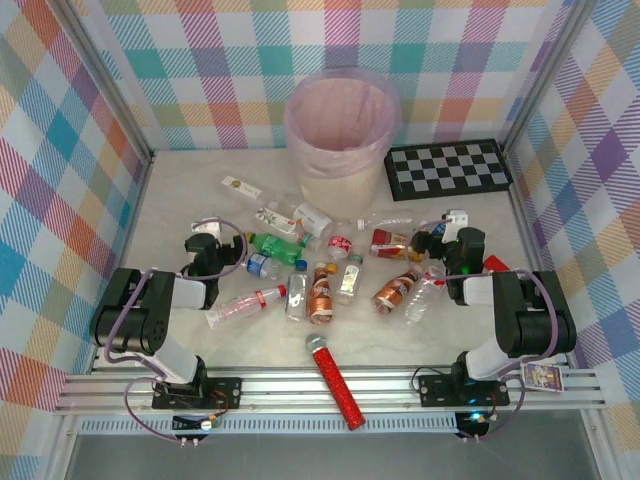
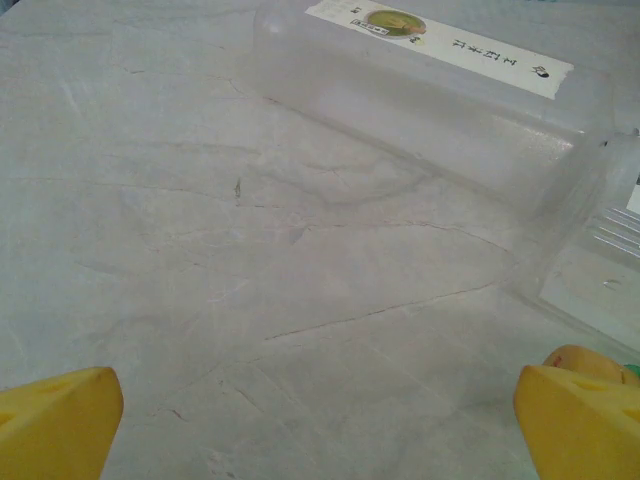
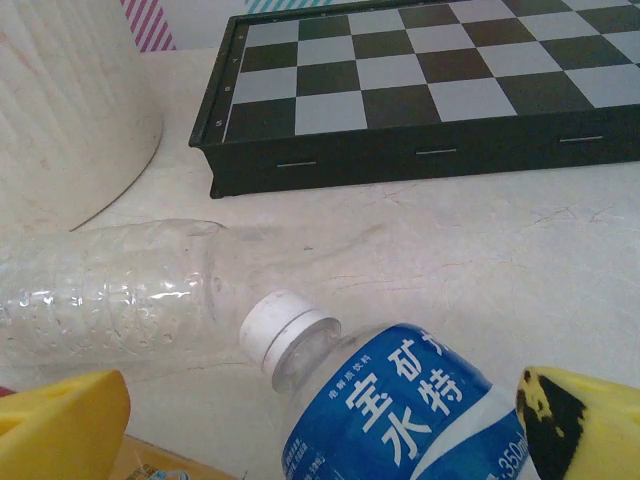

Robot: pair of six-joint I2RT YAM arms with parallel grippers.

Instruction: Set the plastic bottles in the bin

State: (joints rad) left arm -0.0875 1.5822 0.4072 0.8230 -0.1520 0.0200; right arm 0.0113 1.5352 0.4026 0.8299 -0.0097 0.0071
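Observation:
Several plastic bottles (image 1: 320, 285) lie scattered across the middle of the table, in front of the cream bin (image 1: 340, 130) with its pink liner. My left gripper (image 1: 205, 235) is open over bare tabletop at the left of the pile. In the left wrist view its yellow fingertips (image 2: 55, 420) have nothing between them, and a clear white-labelled bottle (image 2: 430, 100) lies ahead. My right gripper (image 1: 450, 225) is open. A blue-labelled, white-capped bottle (image 3: 400, 410) lies between its jaws, next to the right finger (image 3: 580, 420). A clear crumpled bottle (image 3: 110, 295) lies just beyond it.
A black-and-white checkerboard (image 1: 450, 168) lies flat to the right of the bin. It is close ahead of the right gripper (image 3: 320, 430). A red glittery microphone (image 1: 335, 382) lies at the near edge. Checked walls enclose the table on three sides.

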